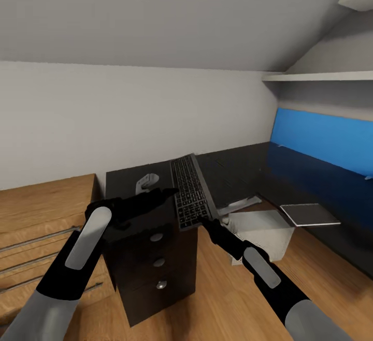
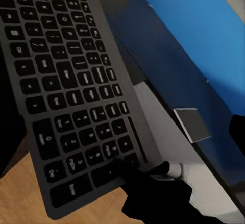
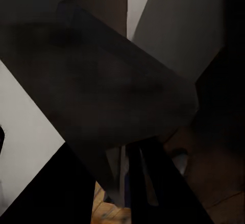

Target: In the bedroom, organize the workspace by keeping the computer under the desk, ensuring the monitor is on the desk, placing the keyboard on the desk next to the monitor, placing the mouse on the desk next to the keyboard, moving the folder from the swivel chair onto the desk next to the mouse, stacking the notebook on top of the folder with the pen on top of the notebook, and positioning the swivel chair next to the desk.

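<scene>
One keyboard held above desk | right pincer grasping its near edge | left pincer beside, state unclear

Slim dark-keyed keyboard in a dark grey frame tilted, near end past the matte black worktop edge, pinched at that end by right end effector. Left end effector touching its left edge. Light grey boxy computer tower on wood floor, right.

Soft even room light, dim murky right wrist view, slight blur
</scene>
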You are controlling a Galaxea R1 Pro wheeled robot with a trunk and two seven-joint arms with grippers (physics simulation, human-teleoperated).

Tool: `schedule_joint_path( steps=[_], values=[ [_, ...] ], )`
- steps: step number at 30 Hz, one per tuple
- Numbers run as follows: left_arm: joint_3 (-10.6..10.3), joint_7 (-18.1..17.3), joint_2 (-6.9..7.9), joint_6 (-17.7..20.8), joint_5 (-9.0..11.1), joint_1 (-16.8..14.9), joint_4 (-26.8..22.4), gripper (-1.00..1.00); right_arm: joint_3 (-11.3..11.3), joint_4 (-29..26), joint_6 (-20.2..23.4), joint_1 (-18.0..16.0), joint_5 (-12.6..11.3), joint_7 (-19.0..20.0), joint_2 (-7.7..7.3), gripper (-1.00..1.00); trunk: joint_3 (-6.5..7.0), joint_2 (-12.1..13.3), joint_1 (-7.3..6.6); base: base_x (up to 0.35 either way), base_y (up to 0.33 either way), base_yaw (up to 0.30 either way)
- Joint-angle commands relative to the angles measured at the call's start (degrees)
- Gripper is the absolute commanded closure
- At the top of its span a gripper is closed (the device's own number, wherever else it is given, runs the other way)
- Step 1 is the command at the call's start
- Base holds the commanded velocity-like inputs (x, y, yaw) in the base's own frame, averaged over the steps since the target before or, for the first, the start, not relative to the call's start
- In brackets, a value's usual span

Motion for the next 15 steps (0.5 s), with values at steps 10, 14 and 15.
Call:
schedule_joint_path(
  steps=[10, 14, 15],
  values=[
    [0.0, 0.7, 0.05, -0.1, 0.5, -0.1, 0.8, -1.0, 0.6, 0.2, 2.7, 0.1, -1.1, 0.1, 2.13, 1.0, -0.11, 0.0, -0.01, 0.0, 0.0, 0.279],
    [0.0, 0.7, 0.05, -0.1, 0.5, -0.1, 0.8, -1.0, 0.6, 0.3, 3.0, 0.2, -1.1, 0.1, 2.76, 1.0, -0.22, 0.0, -0.01, 0.0, 0.0, 0.265],
    [0.0, 0.7, 0.05, -0.1, 0.5, -0.1, 0.8, -1.0, 0.6, 0.3, 3.1, 0.2, -1.1, 0.1, 2.83, 1.0, -0.26, 0.0, -0.01, 0.0, 0.0, 0.225]
  ],
)
